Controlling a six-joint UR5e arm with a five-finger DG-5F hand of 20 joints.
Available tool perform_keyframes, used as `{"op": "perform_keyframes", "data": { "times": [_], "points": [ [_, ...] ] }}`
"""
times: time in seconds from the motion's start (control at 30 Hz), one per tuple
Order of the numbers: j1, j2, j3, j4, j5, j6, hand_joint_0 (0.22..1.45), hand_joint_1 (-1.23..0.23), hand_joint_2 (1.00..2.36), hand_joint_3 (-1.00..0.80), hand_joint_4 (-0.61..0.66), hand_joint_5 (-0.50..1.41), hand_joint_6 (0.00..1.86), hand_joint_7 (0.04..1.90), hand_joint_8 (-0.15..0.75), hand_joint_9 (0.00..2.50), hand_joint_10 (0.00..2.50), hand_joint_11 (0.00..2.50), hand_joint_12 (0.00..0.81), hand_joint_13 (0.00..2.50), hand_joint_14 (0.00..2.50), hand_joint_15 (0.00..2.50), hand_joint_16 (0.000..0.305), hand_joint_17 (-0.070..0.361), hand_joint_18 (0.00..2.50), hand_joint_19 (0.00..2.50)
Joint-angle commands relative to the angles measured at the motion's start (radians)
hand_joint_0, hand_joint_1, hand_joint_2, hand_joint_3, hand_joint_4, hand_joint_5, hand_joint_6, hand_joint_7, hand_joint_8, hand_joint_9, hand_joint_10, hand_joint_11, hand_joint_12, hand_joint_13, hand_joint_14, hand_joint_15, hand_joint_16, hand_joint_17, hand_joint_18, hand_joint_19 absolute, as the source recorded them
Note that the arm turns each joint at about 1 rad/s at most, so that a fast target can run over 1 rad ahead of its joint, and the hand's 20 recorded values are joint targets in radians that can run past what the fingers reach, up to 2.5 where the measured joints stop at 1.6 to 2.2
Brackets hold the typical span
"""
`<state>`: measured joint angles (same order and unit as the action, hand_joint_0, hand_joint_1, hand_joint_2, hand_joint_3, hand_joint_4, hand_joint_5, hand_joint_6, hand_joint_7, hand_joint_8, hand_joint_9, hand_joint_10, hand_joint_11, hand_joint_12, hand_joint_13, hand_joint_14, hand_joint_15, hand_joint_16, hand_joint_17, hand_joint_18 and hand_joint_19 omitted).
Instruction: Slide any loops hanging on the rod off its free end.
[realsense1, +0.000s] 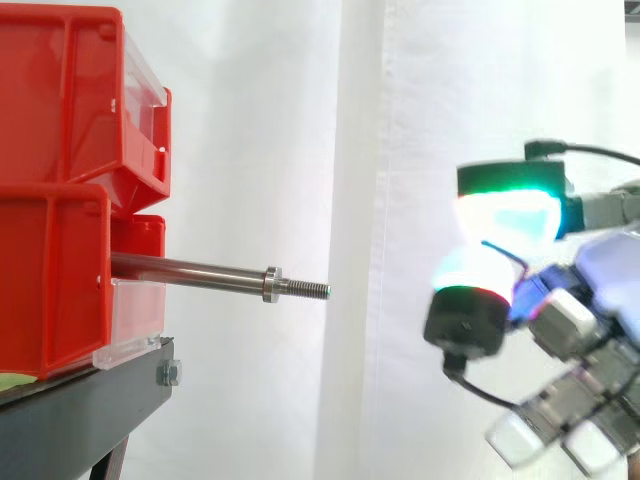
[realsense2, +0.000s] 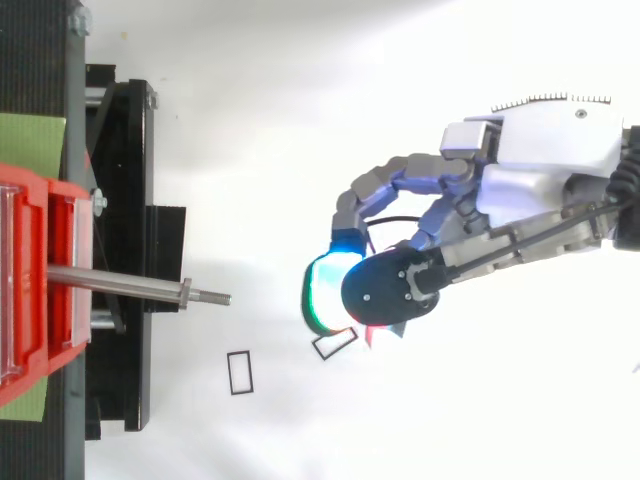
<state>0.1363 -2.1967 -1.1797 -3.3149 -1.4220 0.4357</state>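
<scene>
A steel rod (realsense1: 190, 270) sticks out to the right from the lower red bin (realsense1: 50, 285), with a nut and a threaded free end (realsense1: 310, 290). Nothing hangs on it. Seen from above, the same rod (realsense2: 120, 284) is bare as well. Two small black rectangular loops lie on the white floor below: one (realsense2: 240, 372) near the stand, the other (realsense2: 331, 345) partly under the hand. The hand (realsense2: 440, 215) hovers to the right of the rod's tip, apart from it. Its fingers are curled, with glowing pads (realsense1: 505, 215) facing each other, and I see a thin, dark, bent piece between them.
Two red bins (realsense1: 70, 90) are stacked on a black stand (realsense1: 90, 395) at the left, before a white curtain. The arm comes in from the right. Open space lies between the rod's tip and the hand.
</scene>
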Motion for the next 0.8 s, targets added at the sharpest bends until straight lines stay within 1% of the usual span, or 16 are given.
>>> {"op": "perform_keyframes", "data": {
  "times": [0.0,0.03,0.1,0.13,0.23,0.77],
  "points": [
    [0.000,0.000,0.000,0.063,0.000,0.000,0.61,-0.80,1.00,-0.11,-0.21,-0.06,0.84,1.01,0.273,1.15,0.01,0.44,0.373,0.66,0.00,0.14,0.054,0.122,0.73,0.25],
    [0.000,0.000,0.000,0.083,0.000,0.000,0.61,-0.80,1.00,-0.11,-0.21,-0.06,0.84,1.01,0.270,1.15,0.01,0.44,0.373,0.66,0.00,0.14,0.054,0.122,0.73,0.25],
    [0.000,0.000,0.000,0.095,0.000,0.000,0.61,-0.80,1.00,-0.11,-0.21,-0.06,0.84,1.01,0.270,1.16,0.01,0.44,0.375,0.66,0.00,0.14,0.054,0.122,0.72,0.25],
    [-0.001,0.000,0.000,0.112,0.000,0.000,0.61,-0.80,1.00,-0.11,-0.21,-0.06,0.84,1.01,0.269,1.16,0.02,0.43,0.373,0.66,0.00,0.14,0.054,0.122,0.72,0.25],
    [0.000,-0.001,0.000,0.126,0.000,0.000,0.61,-0.80,1.00,-0.11,-0.22,-0.06,0.84,1.01,0.269,1.16,0.01,0.44,0.374,0.66,0.00,0.13,0.054,0.122,0.72,0.25],
    [0.000,0.000,0.000,0.132,0.000,0.000,0.61,-0.80,1.00,-0.11,-0.21,-0.06,0.84,1.01,0.269,1.16,0.01,0.43,0.373,0.66,0.00,0.13,0.054,0.122,0.72,0.24]
  ]
}}
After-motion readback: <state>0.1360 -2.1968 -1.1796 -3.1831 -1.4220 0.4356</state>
